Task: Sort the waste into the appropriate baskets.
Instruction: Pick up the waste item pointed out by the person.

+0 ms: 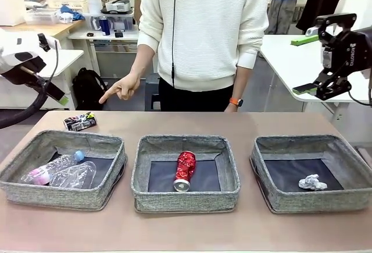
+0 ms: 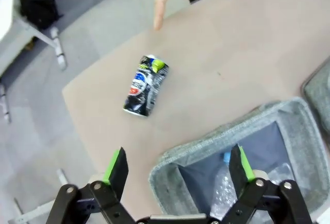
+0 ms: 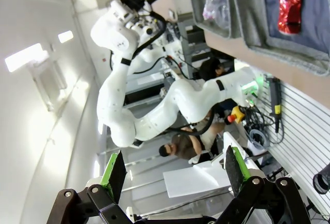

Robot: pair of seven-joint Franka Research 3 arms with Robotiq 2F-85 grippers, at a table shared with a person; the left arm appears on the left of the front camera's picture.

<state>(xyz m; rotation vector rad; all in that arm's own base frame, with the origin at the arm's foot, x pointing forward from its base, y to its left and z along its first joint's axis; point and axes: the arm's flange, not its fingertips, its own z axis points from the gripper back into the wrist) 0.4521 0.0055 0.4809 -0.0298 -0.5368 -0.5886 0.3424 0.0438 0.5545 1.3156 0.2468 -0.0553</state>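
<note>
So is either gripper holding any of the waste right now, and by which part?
Nothing is held. The left gripper and right gripper both have open, empty jaws; the crushed black can lies on the table, untouched.

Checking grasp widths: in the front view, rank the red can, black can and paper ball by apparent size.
1. Crushed red can.
2. Crushed black can, though it lies farther off, so unsure.
3. Crumpled paper ball.
</note>
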